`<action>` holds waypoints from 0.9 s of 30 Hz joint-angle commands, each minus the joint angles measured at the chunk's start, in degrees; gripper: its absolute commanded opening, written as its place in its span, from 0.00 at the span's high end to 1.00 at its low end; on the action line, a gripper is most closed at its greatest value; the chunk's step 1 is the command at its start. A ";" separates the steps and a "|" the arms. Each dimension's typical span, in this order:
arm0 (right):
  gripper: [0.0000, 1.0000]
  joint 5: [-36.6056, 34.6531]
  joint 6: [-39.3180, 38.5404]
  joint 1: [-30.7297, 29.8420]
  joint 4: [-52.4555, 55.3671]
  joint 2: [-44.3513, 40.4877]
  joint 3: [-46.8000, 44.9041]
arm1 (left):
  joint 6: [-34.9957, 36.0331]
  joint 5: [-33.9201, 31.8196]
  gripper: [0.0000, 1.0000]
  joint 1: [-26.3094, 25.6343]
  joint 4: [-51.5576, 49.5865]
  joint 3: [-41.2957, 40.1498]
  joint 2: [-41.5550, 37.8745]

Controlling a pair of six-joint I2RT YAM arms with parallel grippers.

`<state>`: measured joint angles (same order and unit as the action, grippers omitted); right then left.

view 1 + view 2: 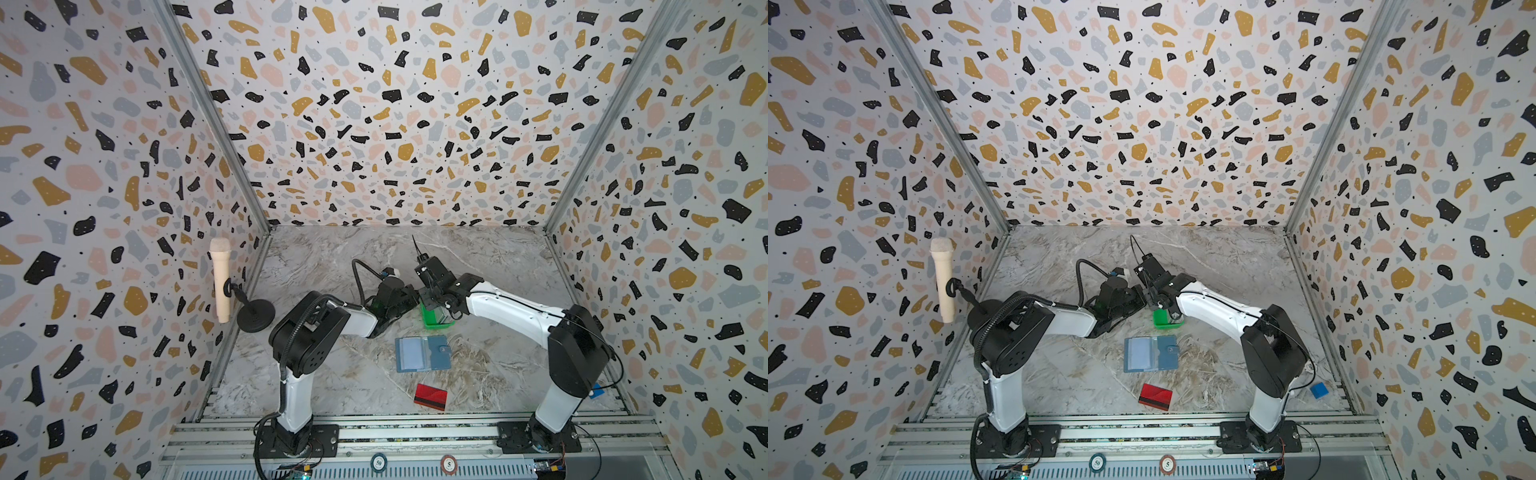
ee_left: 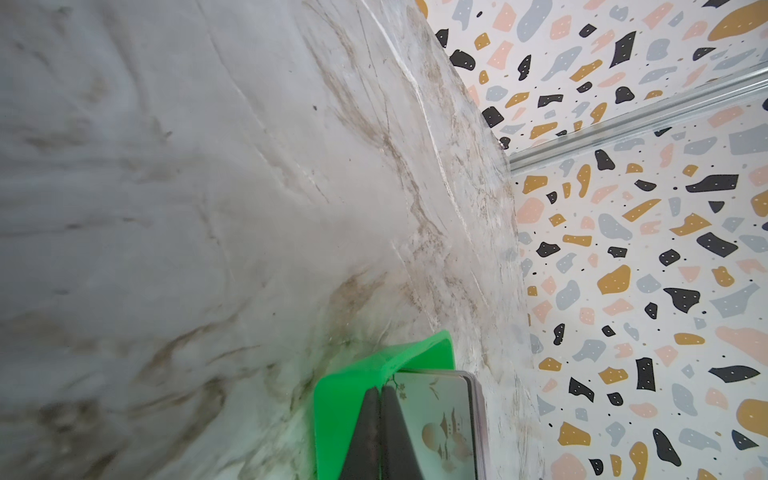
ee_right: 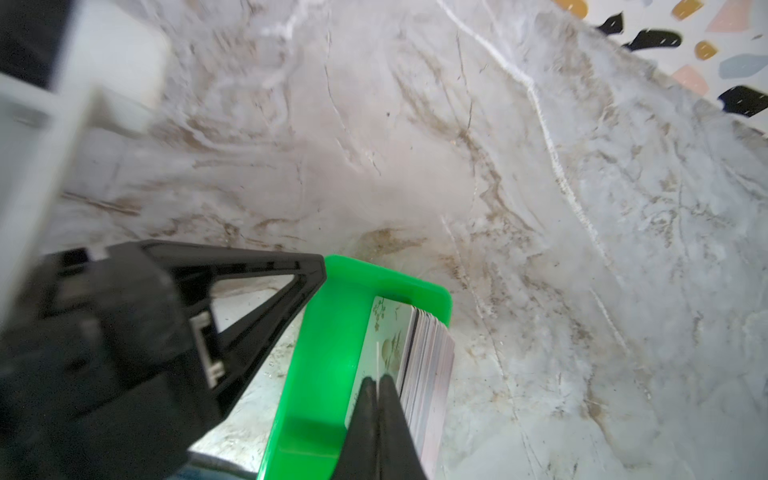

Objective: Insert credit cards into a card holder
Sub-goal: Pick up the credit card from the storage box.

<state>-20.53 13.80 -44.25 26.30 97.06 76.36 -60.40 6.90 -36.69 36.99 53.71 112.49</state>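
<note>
Your right claw (image 3: pixel 379 380) is clenched on one thin card (image 3: pixel 377 353) in the tray (image 3: pixel 328 332). Your left claw (image 2: pixel 380 395), clenched, sits against the tray wall. Lift straight up, slowly, leaving the stack (image 3: pixel 432 361) behind. The holder (image 1: pixel 422 353) lies open at the tray's 6 o'clock.

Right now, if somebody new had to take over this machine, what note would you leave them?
Left end effector: shut, tips at the end wall of the green tray; whether it grips the wall is unclear.
Right end effector: shut on one card at the front of the card stack standing in that tray.
Card holder: open on the table, on the robot's side of the tray. Red card: loose, nearer still.
Done: one card pinched. Left: draw it out, slide it into the holder, then the rest.
</note>
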 commanded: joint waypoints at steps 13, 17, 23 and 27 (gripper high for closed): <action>1.00 13.25 1.32 0.39 -2.89 -22.47 -8.10 | 5.69 4.44 0.70 2.32 -0.61 -2.29 -10.95; 1.00 21.65 0.85 0.96 -5.59 -26.61 -12.02 | 7.08 7.83 0.65 2.41 2.23 -7.97 -21.22; 1.00 37.53 0.49 4.50 -13.24 -32.60 -19.15 | 5.14 16.66 0.60 0.71 15.60 -21.37 -34.57; 1.00 46.35 -0.01 5.97 -16.81 -35.87 -21.71 | 3.78 19.30 0.55 -0.85 23.00 -29.80 -41.28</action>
<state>15.42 14.33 -38.87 14.85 64.01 55.00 -55.79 21.82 -36.60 51.09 27.94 74.15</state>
